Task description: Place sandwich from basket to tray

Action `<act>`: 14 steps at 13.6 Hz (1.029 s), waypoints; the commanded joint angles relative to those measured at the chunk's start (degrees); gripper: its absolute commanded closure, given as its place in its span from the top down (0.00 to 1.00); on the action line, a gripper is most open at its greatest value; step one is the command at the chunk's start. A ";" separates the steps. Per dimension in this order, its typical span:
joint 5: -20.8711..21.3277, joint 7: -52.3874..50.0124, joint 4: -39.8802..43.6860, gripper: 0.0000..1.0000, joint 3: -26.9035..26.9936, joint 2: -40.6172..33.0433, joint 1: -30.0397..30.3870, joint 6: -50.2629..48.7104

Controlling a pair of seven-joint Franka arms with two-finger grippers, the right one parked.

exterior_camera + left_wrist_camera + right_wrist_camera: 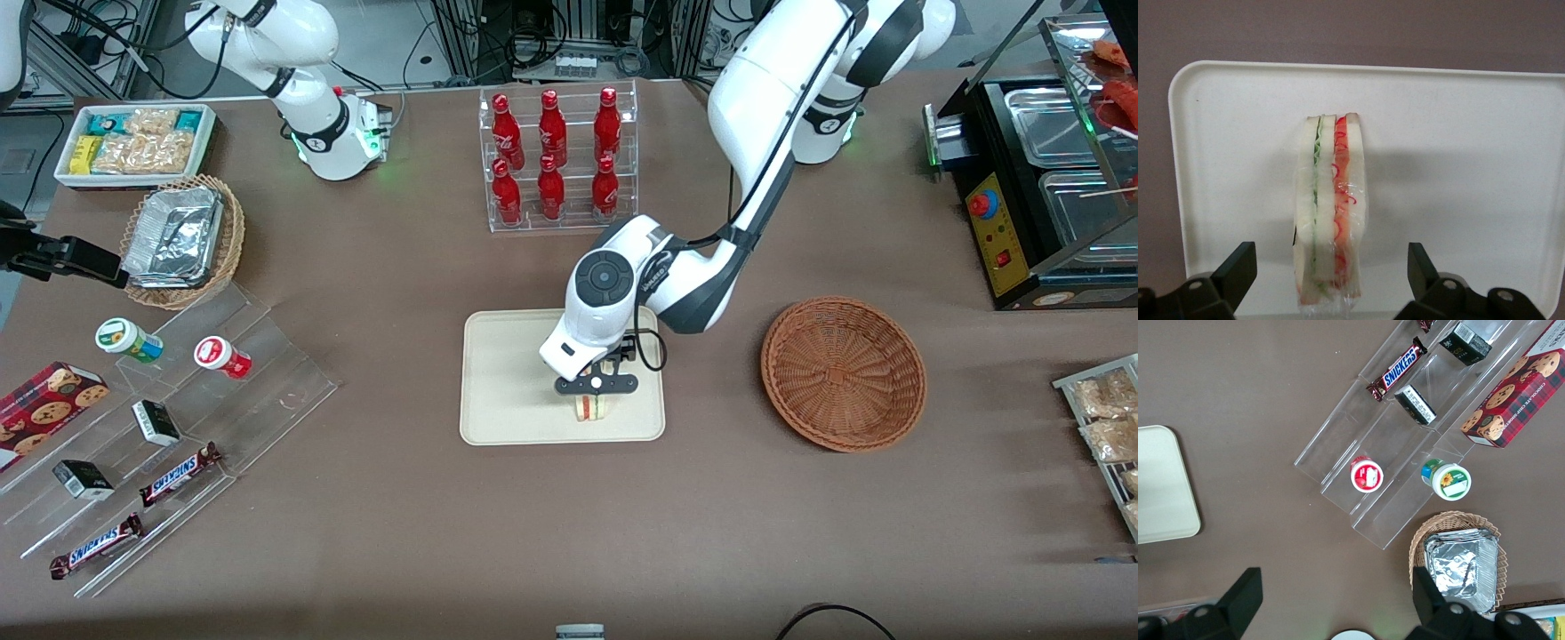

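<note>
One sandwich [590, 407] and it's sitting on the tray [507, 382], standing on edge near the tray's middle, with the gripper [597, 391] right above it. From the wrist camera the sandwich [1330, 210] stands upright on the cream-white tray [1458, 133], its layers plain to see: pale bread, a green line of filling, then a red one, all under a clear wrap. The gripper [1331, 273] has its fingers spread wide, one black fingertip [1238, 267] off to one side of the sandwich and its partner well off to the other, and there's bare tray showing between each tip and the bread, so nothing is touching. The sandwich sits squarely in the gap, about midway between the two tips. In the front view the working arm's white wrist leans over the tray and the black finger bar hangs just above the sandwich's top. The basket [843, 372], reddish-brown wicker, lies on the brown table [569, 533] toward the working arm's end, well apart from the tray, with nothing in it. Farther from the front camera than the tray, a clear rack of red bottles [556, 156] stands upright.
</note>
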 commanded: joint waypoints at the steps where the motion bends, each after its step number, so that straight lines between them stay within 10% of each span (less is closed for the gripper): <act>1: 0.92 -2.52 -0.21 1.00 0.58 -4.10 -0.73 -5.76; 14: -2.85 5.79 -1.26 1.00 3.66 -16.41 15.51 -14.46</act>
